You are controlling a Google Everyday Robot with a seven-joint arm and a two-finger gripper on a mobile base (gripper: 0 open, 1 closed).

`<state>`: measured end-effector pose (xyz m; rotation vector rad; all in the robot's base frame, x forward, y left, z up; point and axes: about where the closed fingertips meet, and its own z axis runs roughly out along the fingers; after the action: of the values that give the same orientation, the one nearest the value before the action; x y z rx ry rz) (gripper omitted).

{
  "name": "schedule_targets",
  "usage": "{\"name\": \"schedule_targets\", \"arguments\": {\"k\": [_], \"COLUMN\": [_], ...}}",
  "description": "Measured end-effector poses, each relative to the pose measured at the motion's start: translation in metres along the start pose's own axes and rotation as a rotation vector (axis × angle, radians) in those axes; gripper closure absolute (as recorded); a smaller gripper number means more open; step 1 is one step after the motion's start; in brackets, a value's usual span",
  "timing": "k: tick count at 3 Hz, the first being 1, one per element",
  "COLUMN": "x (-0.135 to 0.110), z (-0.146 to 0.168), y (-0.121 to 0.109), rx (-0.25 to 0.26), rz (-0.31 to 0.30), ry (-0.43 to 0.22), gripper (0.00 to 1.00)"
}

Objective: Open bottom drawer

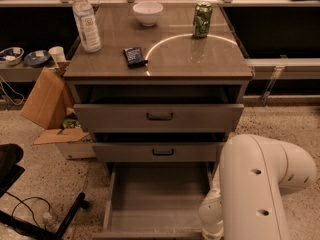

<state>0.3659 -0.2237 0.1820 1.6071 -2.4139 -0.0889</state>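
Note:
The bottom drawer of the grey cabinet is pulled far out, and its plain grey inside shows empty. Its front lies at the lower edge of the view, mostly cut off. The middle drawer and the top drawer are each pulled out a little, dark bar handles showing. My white arm fills the lower right, right of the open drawer. The gripper is below the picture's edge and out of view.
On the cabinet top stand a water bottle, a white bowl, a green can and a small dark packet. An open cardboard box sits on the floor at the left. A black chair base is at lower left.

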Motion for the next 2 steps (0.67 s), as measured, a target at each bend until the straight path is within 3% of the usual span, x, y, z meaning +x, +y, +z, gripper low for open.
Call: {"name": "schedule_targets", "arguments": {"k": [1, 2], "x": [0.009, 0.023], "z": [-0.001, -0.001], "y": [0.005, 0.013], "rx": [-0.007, -0.021], "rz": [0.017, 0.044], "ry": [0.013, 0.026], "gripper": [1.00, 1.00]}}
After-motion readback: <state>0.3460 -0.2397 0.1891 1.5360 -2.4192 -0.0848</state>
